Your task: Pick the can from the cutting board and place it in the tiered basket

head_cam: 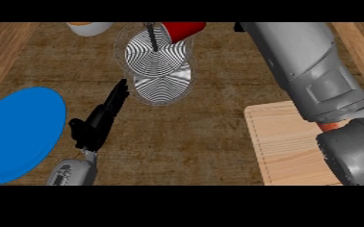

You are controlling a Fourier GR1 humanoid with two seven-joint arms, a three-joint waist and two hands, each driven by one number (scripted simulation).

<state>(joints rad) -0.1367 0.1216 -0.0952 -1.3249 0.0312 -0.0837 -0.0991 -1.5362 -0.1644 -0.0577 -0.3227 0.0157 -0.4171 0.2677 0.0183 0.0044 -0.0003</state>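
By the tiered basket (161,84), far side, the can (183,29) — left hand (92,127) outstretched.

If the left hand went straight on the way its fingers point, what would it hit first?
Probably the tiered basket: the left hand aims its straight fingers up-right at the basket's wire side. Height is unclear, so it might pass over.

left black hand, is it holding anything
No, the left black hand has straight fingers pointing up towards the round wire tiered basket, with nothing held in it.
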